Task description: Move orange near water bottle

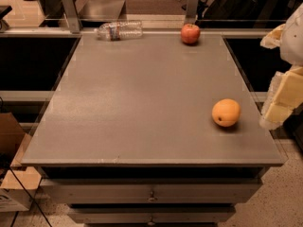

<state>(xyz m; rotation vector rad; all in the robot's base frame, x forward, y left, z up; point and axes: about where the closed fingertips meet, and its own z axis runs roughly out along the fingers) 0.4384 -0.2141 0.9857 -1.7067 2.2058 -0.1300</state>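
pincer [277,109] right edge, cropped, state cannot tell | orange [226,112] nearby | water bottle [119,30] lying far edge

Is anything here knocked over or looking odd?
Only the water bottle: it lies on its side at the table's far edge instead of standing. The apple, also at the far edge, and the orange at the near right sit normally. The gripper hangs past the table's right edge, beside the orange, not touching it.
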